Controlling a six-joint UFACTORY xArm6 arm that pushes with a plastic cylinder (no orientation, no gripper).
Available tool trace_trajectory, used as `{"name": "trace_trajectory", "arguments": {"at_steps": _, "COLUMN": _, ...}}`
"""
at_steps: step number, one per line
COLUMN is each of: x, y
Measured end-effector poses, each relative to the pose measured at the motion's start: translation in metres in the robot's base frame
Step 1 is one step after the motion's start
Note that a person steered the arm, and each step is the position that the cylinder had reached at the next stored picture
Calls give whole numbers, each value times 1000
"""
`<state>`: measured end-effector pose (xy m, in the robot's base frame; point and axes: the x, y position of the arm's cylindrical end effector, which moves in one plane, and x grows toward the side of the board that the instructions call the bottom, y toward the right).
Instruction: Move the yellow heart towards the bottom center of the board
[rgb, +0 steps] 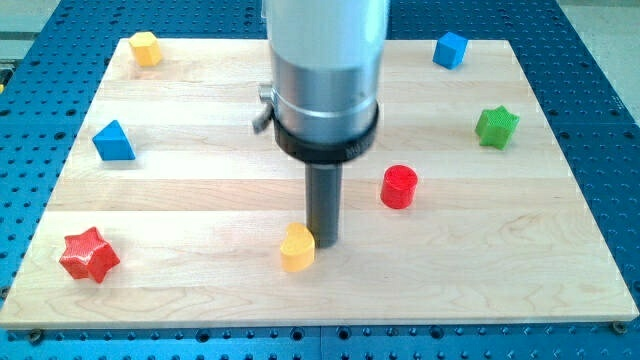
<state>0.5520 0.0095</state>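
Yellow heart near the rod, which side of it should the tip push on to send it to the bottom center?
Probably its top edge. The yellow heart already sits near bottom center, with my tip touching or nearly touching its upper right side, so a short downward push should suit.

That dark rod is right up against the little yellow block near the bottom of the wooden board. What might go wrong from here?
1. My tip sits at the upper right of the yellow heart-shaped block, not squarely behind it, so a push may send the heart sideways or let it slip off the rod.
2. The heart already lies near the bottom edge of the wooden board; too long a push might slide it off.
3. A leftward skid could carry it towards the red star-shaped block.
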Motion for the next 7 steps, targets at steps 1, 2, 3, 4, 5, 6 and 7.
{"name": "trace_trajectory", "arguments": {"at_steps": 1, "x": -1, "y": 2}}
{"name": "trace_trajectory", "arguments": {"at_steps": 2, "x": -54, "y": -4}}
{"name": "trace_trajectory", "arguments": {"at_steps": 3, "x": -55, "y": -32}}
{"name": "trace_trajectory", "arguments": {"at_steps": 4, "x": -34, "y": -32}}
{"name": "trace_trajectory", "arguments": {"at_steps": 5, "x": -4, "y": -25}}
{"name": "trace_trajectory", "arguments": {"at_steps": 6, "x": -38, "y": -16}}
{"name": "trace_trajectory", "arguments": {"at_steps": 7, "x": -89, "y": 23}}
